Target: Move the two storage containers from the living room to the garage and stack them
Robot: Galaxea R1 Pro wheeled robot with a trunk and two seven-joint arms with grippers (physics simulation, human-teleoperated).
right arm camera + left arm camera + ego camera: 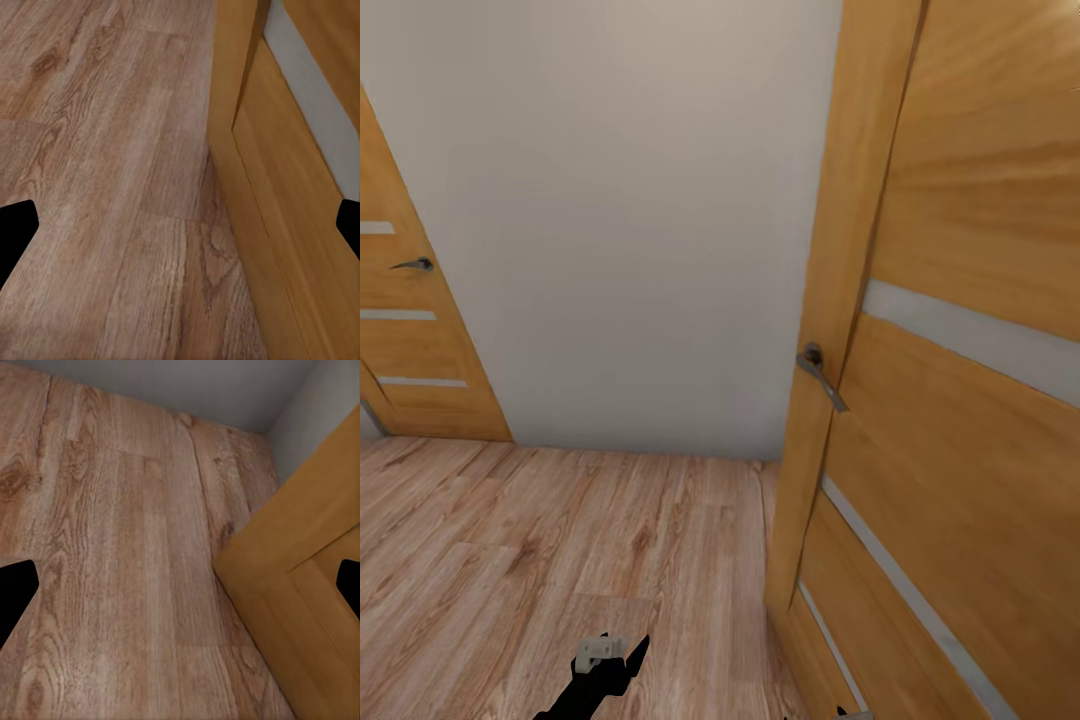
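A black arm part with a pale fitting is showing low over the light wood plank floor, and both wrist views are looking down at those planks, with the left tool and the right tool each standing with fingers spread wide and holding nothing. Just beside the arm, an open wooden door with a metal handle is crowding in edge-on. Beyond that door a plain pale wall is closing the way, with a second wooden door further along.

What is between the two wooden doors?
In the head view, a plain off-white wall spans the stretch between the far orange-brown wooden door with a dark handle and the near wooden door with a silver handle, above light wood plank floor.
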